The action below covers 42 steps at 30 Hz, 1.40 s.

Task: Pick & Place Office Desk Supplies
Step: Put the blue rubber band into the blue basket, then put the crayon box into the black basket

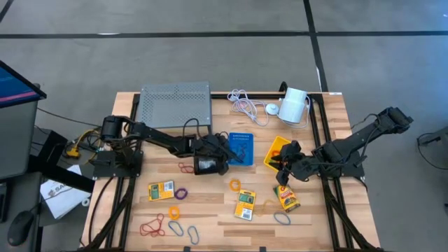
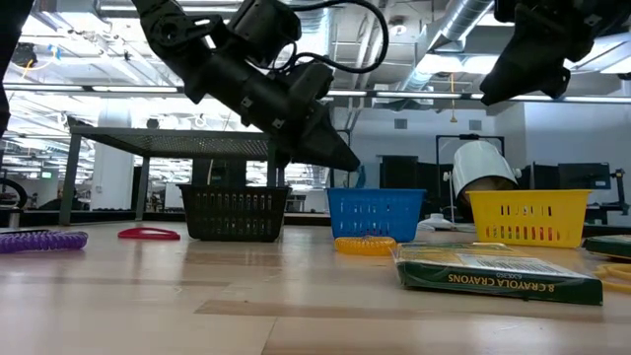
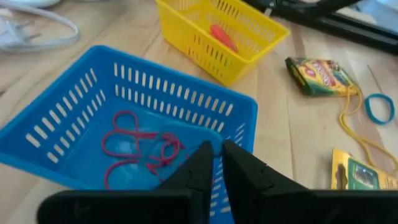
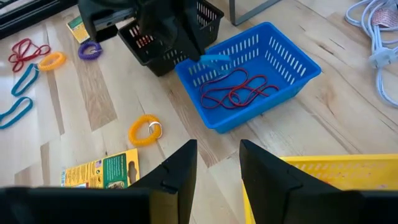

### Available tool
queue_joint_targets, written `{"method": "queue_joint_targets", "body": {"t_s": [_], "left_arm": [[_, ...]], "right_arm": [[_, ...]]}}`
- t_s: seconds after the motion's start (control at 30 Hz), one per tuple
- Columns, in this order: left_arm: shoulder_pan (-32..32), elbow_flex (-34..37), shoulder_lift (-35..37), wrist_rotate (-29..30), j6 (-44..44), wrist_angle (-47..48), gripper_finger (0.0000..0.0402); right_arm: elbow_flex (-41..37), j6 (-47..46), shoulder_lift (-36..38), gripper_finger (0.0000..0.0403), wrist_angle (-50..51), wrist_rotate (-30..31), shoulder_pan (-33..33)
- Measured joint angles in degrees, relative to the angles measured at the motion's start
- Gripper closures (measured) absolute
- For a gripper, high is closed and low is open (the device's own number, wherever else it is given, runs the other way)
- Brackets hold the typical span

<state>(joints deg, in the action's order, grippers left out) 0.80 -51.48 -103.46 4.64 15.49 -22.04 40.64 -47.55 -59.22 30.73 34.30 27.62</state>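
My left gripper (image 3: 219,155) reaches from the table's left over the near wall of the blue bin (image 3: 174,81), its fingers almost together. A light blue loop (image 4: 216,59) shows at their tips. Red loops (image 3: 137,146) lie on the blue bin's floor. Left of it stands the black bin (image 4: 168,37), right of it the yellow bin (image 1: 278,150). My right gripper (image 4: 217,168) hangs partly open above the table beside the yellow bin, nothing between its fingers. Crayon packets (image 1: 161,190) (image 1: 245,203) (image 1: 287,198) and several coloured loops (image 1: 173,212) lie on the near half of the table. My left gripper pinches the light blue loop (image 4: 216,59) at its fingertips (image 4: 198,51), slanting down from the table's left. The loop sits clear of the table, just above the blue bin's rim. The left wrist view does not show the loop clearly, so which part is pinched cannot be told.
A grey perforated box (image 1: 175,105), a coiled white cable (image 1: 245,105) and a white cylinder (image 1: 294,105) stand along the far edge. An orange coil (image 4: 145,130) lies near the blue bin. A monitor (image 1: 14,91) stands off the table's left side.
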Motion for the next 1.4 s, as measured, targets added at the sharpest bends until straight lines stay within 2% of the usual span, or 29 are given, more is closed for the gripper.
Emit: {"method": "queue_joint_targets", "body": {"t_s": [0.23, 0.5, 0.6, 0.67, 0.87, 0.97, 1.1, 1.2, 1.4], "left_arm": [[0.0, 0.0, 0.0, 0.0, 1.7, 1.0, 0.0310], [0.0, 0.0, 0.0, 0.0, 3.1, -1.0, 0.0231], [0.0, 0.0, 1.3, -0.1, 4.5, -1.4, 0.0210], [-0.1, 0.1, 3.0, -1.5, 5.6, 0.0, 0.0202], [-2.8, 0.1, 8.6, -8.9, 7.9, 1.2, 0.0199], [-5.7, 0.1, 11.7, -11.5, 7.7, 1.1, 0.0204], [-9.9, 0.9, 16.9, -12.1, 6.7, 0.4, 0.0211], [-13.2, 3.9, 21.8, -9.0, 5.7, -0.7, 0.0215], [-20.9, 14.1, 30.0, 5.8, 6.0, -8.8, 0.0222]], "right_arm": [[0.0, 0.2, 0.0, 0.0286, 0.0, -2.4, 0.0], [0.0, 1.7, 0.0, 0.0286, -1.8, -10.0, -0.3], [-0.7, 2.5, 0.0, 0.0286, -6.4, -15.4, -1.3], [-1.9, 2.2, -0.1, 0.0286, -10.0, -18.8, -2.0], [-5.1, -4.1, -1.7, 0.0284, -17.2, -23.7, -2.4], [-5.9, -5.9, -2.6, 0.0273, -17.7, -24.0, -2.3], [-5.9, -4.8, -2.7, 0.0250, -19.9, -23.8, -2.3], [-5.9, -3.2, -2.5, 0.0239, -21.7, -23.8, -2.3], [-5.9, -3.0, -2.7, 0.0240, -21.3, -24.6, -1.9]]}}
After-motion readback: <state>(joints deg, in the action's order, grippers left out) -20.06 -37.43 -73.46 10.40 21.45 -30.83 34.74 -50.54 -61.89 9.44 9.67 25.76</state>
